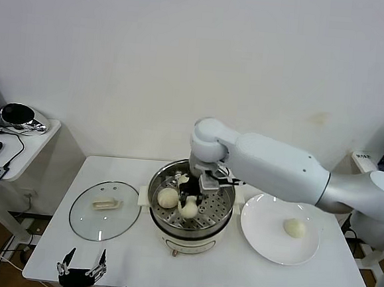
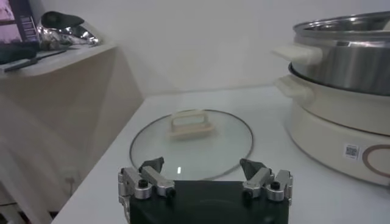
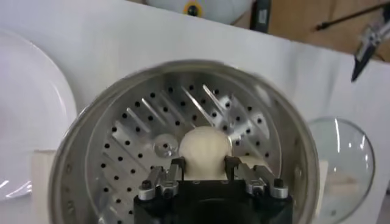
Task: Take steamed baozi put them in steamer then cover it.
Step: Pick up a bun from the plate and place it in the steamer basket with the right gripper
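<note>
The steamer (image 1: 220,220) stands mid-table, its perforated tray (image 3: 131,131) showing. My right gripper (image 1: 188,202) reaches down into it, shut on a steamed baozi (image 3: 205,148) low over the tray; the fingers (image 3: 177,167) press its two sides. A second baozi (image 1: 168,197) lies on the tray beside the held one (image 1: 188,211). One more baozi (image 1: 294,227) sits on the white plate (image 1: 267,242) to the steamer's right. My left gripper (image 1: 81,266) hangs open and empty at the table's front left edge, just before the glass lid (image 2: 192,143).
The glass lid (image 1: 105,210) with its cream handle lies flat left of the steamer (image 2: 347,58). A side table (image 1: 12,144) with a shiny helmet-like object and cables stands farther left. The wall is close behind.
</note>
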`<state>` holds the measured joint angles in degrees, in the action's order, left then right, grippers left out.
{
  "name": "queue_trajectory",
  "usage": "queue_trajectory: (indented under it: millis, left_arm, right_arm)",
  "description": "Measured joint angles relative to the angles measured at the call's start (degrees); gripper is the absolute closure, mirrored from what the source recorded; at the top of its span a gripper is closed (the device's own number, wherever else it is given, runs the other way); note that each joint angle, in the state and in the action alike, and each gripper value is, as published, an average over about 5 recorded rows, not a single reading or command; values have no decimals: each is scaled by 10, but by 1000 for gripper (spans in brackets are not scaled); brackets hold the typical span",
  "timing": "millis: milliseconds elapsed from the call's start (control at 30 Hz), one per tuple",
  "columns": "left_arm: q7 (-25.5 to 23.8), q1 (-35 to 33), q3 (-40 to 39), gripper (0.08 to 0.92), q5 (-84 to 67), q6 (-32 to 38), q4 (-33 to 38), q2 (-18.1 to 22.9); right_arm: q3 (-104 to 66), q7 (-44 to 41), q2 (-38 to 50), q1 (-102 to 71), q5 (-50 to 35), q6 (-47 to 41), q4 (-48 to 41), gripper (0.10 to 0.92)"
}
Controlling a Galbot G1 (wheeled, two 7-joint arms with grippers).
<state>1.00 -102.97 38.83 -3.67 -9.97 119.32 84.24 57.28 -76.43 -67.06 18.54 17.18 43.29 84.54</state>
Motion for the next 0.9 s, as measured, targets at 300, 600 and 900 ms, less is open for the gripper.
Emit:
queue_trajectory:
  millis: [300,600,900]
  left_arm:
    - [1,-1,-2,177,1,2,-3,0]
    - [1,0,-4,177,2,3,-6,-2]
    - [1,-1,-8,177,5,3,-3,-2]
  right_arm:
    - [9,4,5,-10,11,8,15,592]
    - [10,17,2,-11,22,4,12,431]
    - [-6,14,18,8,3,-38,24,218]
